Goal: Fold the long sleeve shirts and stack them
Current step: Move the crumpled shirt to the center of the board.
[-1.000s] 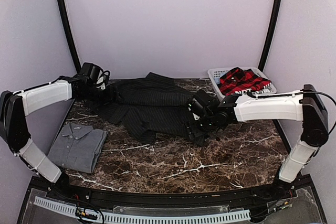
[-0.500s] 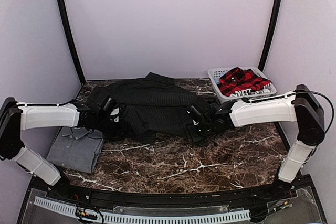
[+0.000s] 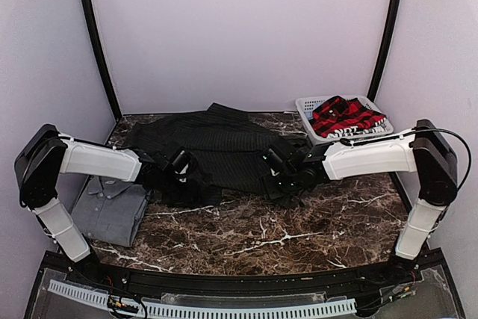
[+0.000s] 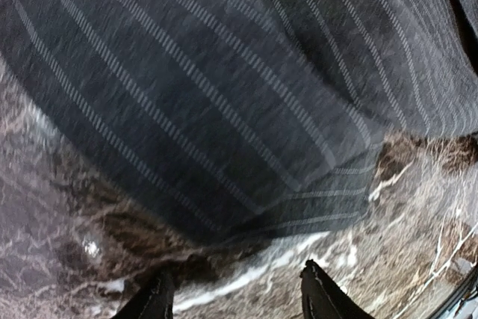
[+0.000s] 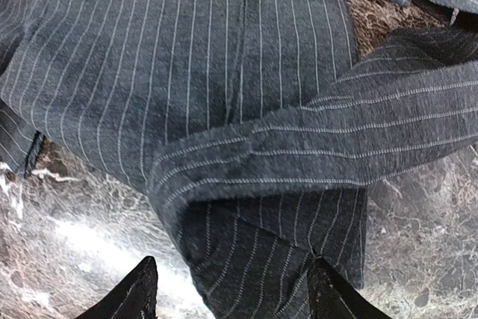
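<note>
1. Step in hand: I judge this to be the grasp that opens the fold of the black shirt with fine pale pinstripes (image 3: 216, 143). It lies spread and rumpled across the middle-rear of the dark veined marble table (image 3: 284, 237).
2. Left gripper (image 4: 235, 300): the jaws stand apart with only bare marble between them. The shirt's near hem lies just beyond the fingertips. Nothing is held.
3. Right gripper (image 5: 231, 296): the jaws stand apart astride a doubled-over fold of the pinstriped cloth. A strip of marble shows between one finger and the cloth, so I read it as unclamped (the far finger may be brushing the fabric).
4. Other shirts: the plain grey collared shirt (image 3: 112, 211) lies folded at the near left, partly under the left arm (image 3: 97, 160). The red-and-black plaid shirt (image 3: 343, 115) sits bundled in the white slatted plastic basket (image 3: 308, 102) at the rear right.
5. Next move, in my judgement: the left needs to advance onto the hem and the right needs to pinch its fold. Both should then lift together so the cloth does not drag.
6. Hidden or unclear: from above, both grippers merge into the dark cloth. The left wrist view is blurred. I cannot make out the pinstriped shirt's collar or sleeves.
</note>
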You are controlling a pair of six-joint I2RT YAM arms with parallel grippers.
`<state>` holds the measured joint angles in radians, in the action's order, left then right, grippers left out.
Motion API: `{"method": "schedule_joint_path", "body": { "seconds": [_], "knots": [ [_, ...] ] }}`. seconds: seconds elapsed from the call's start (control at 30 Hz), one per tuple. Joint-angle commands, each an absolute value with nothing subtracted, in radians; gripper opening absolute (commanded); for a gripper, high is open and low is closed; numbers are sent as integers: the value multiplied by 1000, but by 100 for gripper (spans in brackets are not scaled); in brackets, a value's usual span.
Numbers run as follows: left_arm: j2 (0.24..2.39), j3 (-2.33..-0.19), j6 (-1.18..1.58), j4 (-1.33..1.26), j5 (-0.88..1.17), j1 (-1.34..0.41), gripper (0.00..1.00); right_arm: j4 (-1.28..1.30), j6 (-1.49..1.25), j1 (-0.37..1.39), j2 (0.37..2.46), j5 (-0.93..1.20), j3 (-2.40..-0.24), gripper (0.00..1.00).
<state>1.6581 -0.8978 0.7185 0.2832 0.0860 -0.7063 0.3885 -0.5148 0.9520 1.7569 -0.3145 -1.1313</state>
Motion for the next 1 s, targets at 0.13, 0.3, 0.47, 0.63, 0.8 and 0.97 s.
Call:
{"method": "schedule_joint_path", "body": {
  "seconds": [0.13, 0.3, 0.47, 0.63, 0.8, 0.97],
  "knots": [
    [1722, -959, 771, 246, -34, -732, 42, 325, -534, 961, 1770, -339, -1161, 67],
    [1730, -963, 800, 250, -68, -733, 11, 305, -538, 952, 1770, -348, -1160, 67],
    [1665, -922, 812, 281, -87, -733, 0, 308, -531, 935, 1787, -356, -1164, 49],
    [1587, -888, 800, 341, -87, -733, 0, 325, -534, 924, 1772, -374, -1157, 17],
    [1528, -894, 768, 445, -94, -731, 0, 352, -542, 908, 1724, -394, -1145, 0],
    [1456, -898, 717, 564, -95, -718, 0, 428, -533, 881, 1683, -422, -1145, 0]
  ]
}}
